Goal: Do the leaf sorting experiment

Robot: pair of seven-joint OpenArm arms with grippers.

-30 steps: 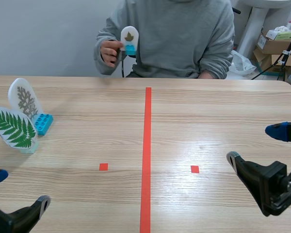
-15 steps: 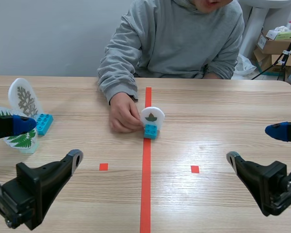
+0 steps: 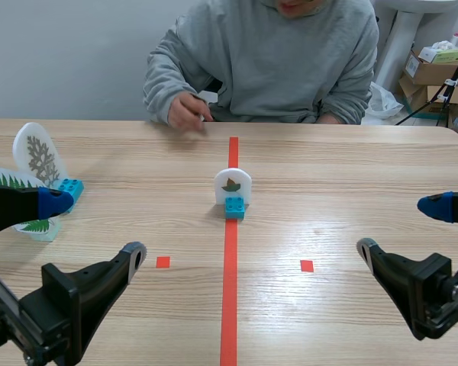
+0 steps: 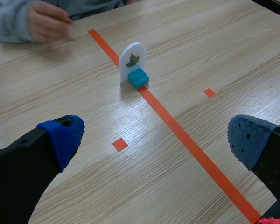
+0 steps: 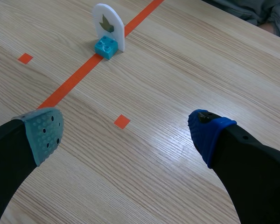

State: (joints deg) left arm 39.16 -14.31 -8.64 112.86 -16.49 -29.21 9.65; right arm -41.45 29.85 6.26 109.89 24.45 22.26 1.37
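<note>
White arched leaf card on turquoise brick (image 3: 233,192) sits on centre tape (image 3: 230,305). L gripper (image 3: 95,229), R gripper (image 3: 401,227) both spread, empty. Next: grab & sort it.

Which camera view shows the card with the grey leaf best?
The scene view: the grey leaf card stands there with its front toward the camera. Neither wrist view shows it.
</note>
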